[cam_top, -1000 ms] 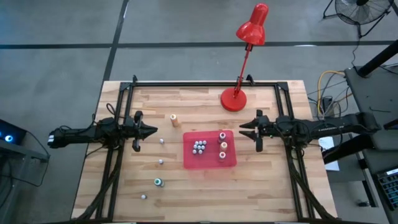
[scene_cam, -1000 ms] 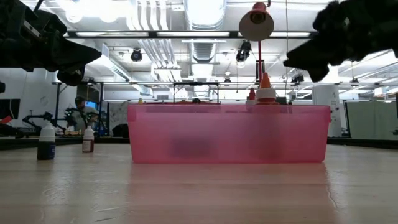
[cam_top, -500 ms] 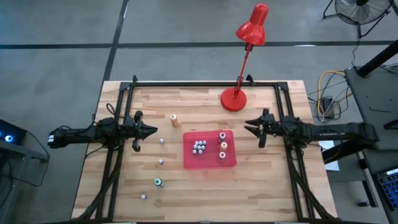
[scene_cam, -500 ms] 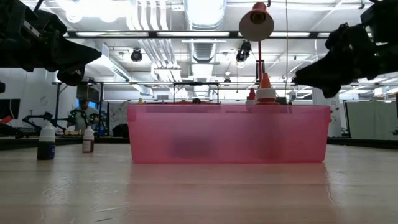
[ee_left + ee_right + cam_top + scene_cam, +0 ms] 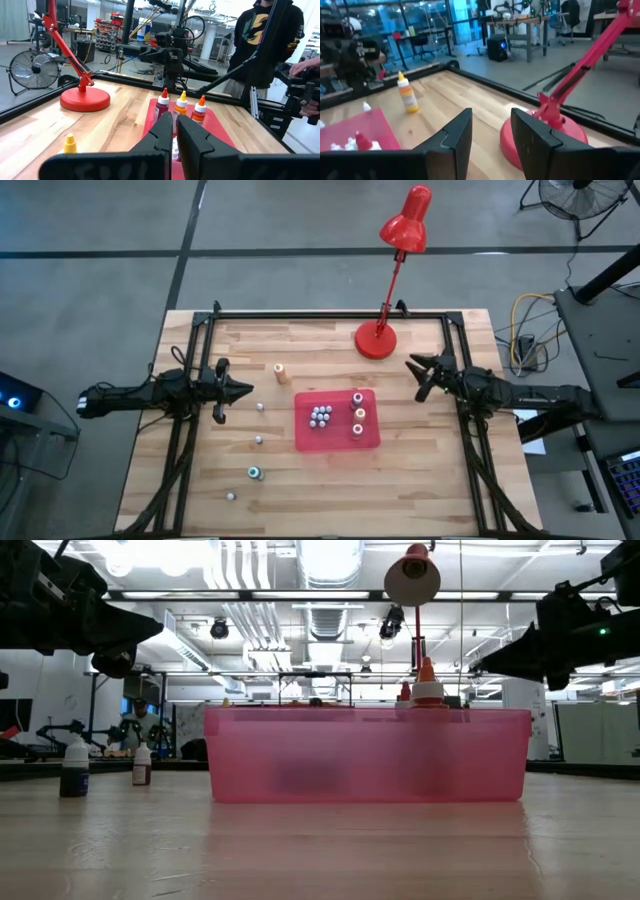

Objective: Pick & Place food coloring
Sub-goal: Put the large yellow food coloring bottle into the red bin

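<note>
pale wooden tabletop [image 5: 420, 470] carries a flat red plastic tray [image 5: 336, 438] holding most tiny food coloring bottles [image 5: 321, 416]; others stand loose beside it. left gripper [image 5: 245, 390], clenched and empty, hovers near them. right gripper [image 5: 415, 367], fingers parted, grasps nothing beside the red desk lamp [image 5: 377, 340].

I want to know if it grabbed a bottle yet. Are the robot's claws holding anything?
No, nothing is held. The left gripper is shut and empty. The right gripper is open and empty, near the lamp.

I see a red tray [image 5: 337, 438] and a red lamp [image 5: 390, 272]. One orange bottle [image 5: 281, 373] on pale wood table [image 5: 420, 480]. A teal-capped bottle [image 5: 255, 473] sits nearer.
</note>
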Controlling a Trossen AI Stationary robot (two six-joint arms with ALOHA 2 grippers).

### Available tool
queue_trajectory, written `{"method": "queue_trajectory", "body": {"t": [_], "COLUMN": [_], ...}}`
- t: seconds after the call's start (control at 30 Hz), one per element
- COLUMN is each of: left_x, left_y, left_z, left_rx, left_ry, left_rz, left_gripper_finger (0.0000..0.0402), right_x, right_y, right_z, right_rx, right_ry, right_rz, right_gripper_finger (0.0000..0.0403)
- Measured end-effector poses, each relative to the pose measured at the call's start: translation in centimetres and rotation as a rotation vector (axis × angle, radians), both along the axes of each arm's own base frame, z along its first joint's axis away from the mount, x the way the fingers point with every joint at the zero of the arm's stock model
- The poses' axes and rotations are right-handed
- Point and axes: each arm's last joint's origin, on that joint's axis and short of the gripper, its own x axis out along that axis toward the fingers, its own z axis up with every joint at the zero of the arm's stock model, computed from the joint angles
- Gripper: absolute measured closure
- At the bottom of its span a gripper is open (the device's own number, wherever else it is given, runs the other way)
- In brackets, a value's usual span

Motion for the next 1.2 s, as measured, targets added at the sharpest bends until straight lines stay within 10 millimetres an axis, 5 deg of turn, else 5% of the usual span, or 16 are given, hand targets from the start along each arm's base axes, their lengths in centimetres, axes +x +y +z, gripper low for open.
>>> {"method": "queue_trajectory", "body": {"t": [1.2], "left_x": [0.0], "left_y": [0.0], "left_z": [0.0], "left_rx": [0.000], "left_ry": [0.000], "left_rz": [0.000], "left_gripper_finger": [0.0402], "right_x": [-0.9], "right_y": [0.1], "right_z": [1.0], "right_rx": [-0.098], "right_ry": [-0.067], "right_rz": [0.012], "right_gripper_finger": [0.0275]}}
